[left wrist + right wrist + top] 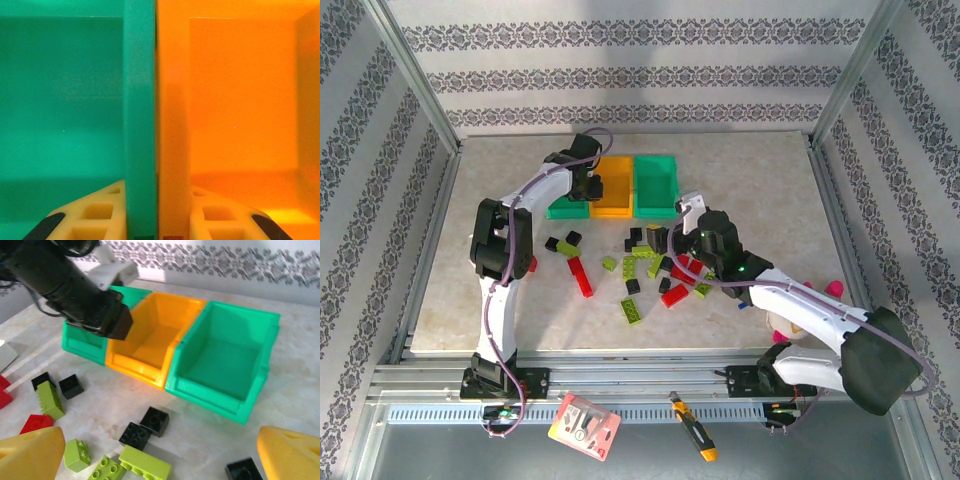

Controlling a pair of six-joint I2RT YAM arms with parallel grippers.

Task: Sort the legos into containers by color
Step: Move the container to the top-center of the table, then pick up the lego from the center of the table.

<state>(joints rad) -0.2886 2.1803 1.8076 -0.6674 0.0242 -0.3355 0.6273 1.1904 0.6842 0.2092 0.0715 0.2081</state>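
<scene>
Right gripper (pixel 160 452) poised over the legos (pixel 632 310); left gripper (pixel 157 220) astride the containers (pixel 135 367).
The right gripper is spread wide and empty, the legos lying just below it at the middle of the counter (pixel 770 220); the nearest lime brick (pixel 145 463) is laid with its long axis from finger to finger. The left gripper is closed on the green-orange wall near the far edge.

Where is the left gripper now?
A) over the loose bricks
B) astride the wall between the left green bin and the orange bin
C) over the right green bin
B: the left gripper has its fingers either side of the wall joining left green bin and orange bin.
</scene>
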